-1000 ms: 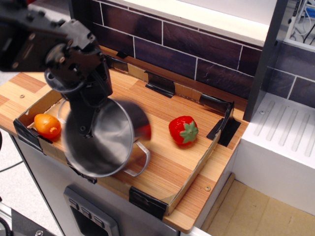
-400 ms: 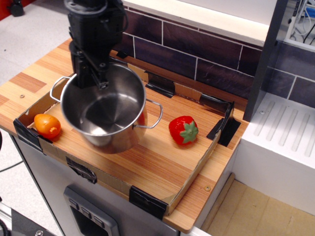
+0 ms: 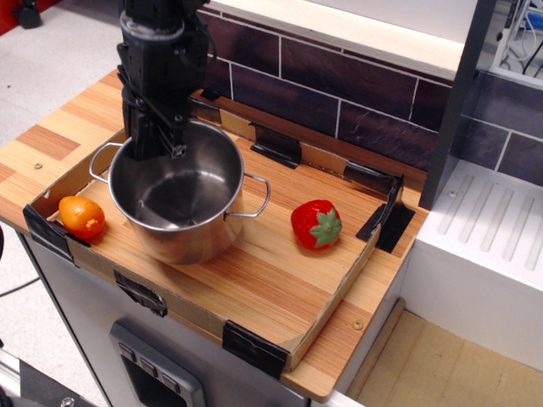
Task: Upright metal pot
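The metal pot [image 3: 182,203] stands upright, mouth up, on the wooden board at the left. It is shiny steel with wire loop handles on its left and right sides. My black gripper [image 3: 159,144] hangs from above at the pot's back rim. Its fingers straddle the rim, one inside the pot and one outside, and it looks shut on the rim. The pot's inside is empty.
An orange toy fruit [image 3: 82,217] lies just left of the pot. A red toy strawberry [image 3: 316,225] lies to the right. A low cardboard rim [image 3: 344,284] with black corner clips fences the board. A tiled wall stands behind, a white drainboard [image 3: 484,229] at the right.
The pot has swung from lying tilted with its mouth toward the camera to standing upright, then settled lower onto the board. My gripper rotated and shifted a little at the pot's back rim.
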Available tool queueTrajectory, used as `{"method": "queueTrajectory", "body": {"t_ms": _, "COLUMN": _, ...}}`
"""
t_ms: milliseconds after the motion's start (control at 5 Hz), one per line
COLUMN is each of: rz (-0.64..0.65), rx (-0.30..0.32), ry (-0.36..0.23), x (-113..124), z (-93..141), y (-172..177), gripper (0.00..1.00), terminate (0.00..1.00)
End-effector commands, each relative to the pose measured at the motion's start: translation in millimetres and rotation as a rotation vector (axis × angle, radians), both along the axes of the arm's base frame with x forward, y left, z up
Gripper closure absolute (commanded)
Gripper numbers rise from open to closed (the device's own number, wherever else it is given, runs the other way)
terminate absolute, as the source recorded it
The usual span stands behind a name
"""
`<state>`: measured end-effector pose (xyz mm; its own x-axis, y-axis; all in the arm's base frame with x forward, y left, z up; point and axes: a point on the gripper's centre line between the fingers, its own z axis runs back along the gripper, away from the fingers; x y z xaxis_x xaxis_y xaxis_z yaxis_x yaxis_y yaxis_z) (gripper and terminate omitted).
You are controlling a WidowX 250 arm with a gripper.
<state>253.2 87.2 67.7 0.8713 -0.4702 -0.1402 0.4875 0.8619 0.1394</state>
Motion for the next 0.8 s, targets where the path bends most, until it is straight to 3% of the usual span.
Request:
{"method": "queueTrajectory", "body": {"t_ms": 0, "rz": -0.052, "rx": 0.000, "ry": -0.014, "x": 1, "z": -9, "y": 9, "gripper": 1.00, "terminate": 0.00}}
{"method": "queueTrajectory", "body": {"t_ms": 200, "rz": -0.017, "rx": -0.041, "ry": -0.027, "x": 3, "z": -13, "y": 9, "gripper": 0.00, "terminate": 0.00}}
{"method": "queueTrajectory", "body": {"t_ms": 400, "rz": -0.022, "rx": -0.084, "ry": -0.091, "x": 11, "z": -6, "y": 8, "gripper": 0.00, "terminate": 0.00}}
{"method": "queueTrajectory", "body": {"t_ms": 600, "rz": -0.050, "rx": -0.071, "ry": -0.177, "x": 17, "z": 8, "y": 5, "gripper": 0.00, "terminate": 0.00}}
